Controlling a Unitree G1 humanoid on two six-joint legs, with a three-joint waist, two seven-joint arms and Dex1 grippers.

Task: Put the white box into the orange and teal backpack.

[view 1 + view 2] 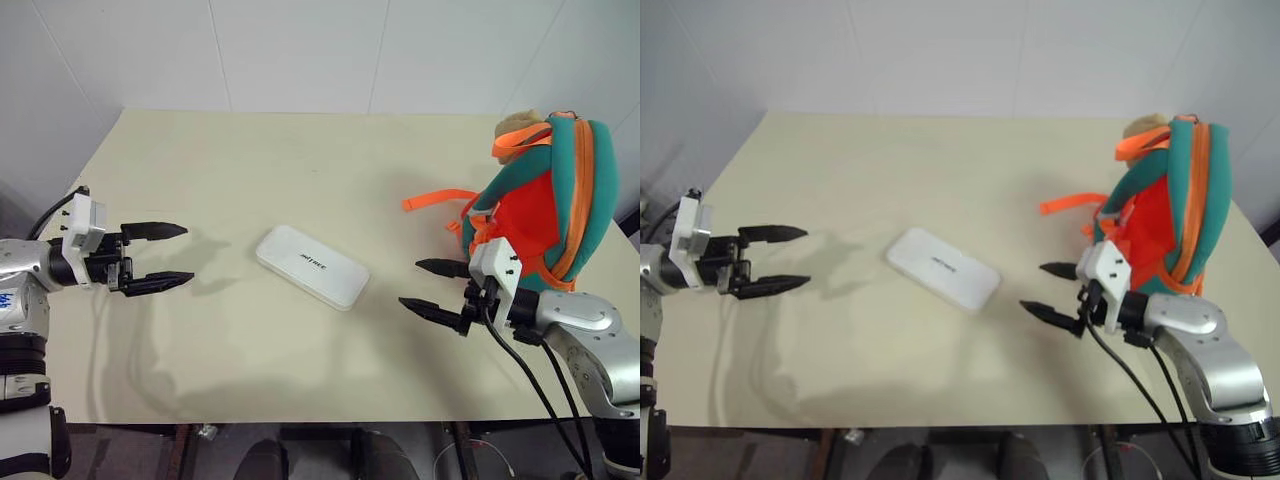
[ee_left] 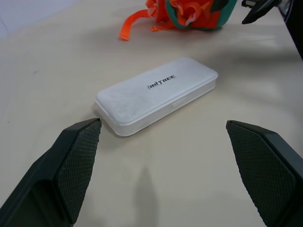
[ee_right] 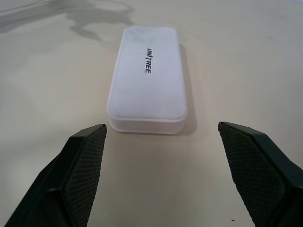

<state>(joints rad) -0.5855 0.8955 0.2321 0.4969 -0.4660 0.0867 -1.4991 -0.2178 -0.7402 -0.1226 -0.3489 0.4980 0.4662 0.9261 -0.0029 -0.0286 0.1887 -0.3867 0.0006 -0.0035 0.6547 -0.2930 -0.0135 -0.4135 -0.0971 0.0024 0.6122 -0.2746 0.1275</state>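
Cream table [image 1: 300,140] against white wall [image 1: 300,50]. White box [image 1: 311,266] lies flat mid-table — left gripper [image 1: 160,257] and right gripper [image 1: 433,288] flank it, fingers spread, empty. Backpack [image 1: 545,200] upright near right edge.

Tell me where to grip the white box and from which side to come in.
Grip the white box across its narrow width, on the two long edges near the middle. It lies flat on the table, too long to span endwise. The right gripper, open, already faces one short end, so coming in low from that side looks best.
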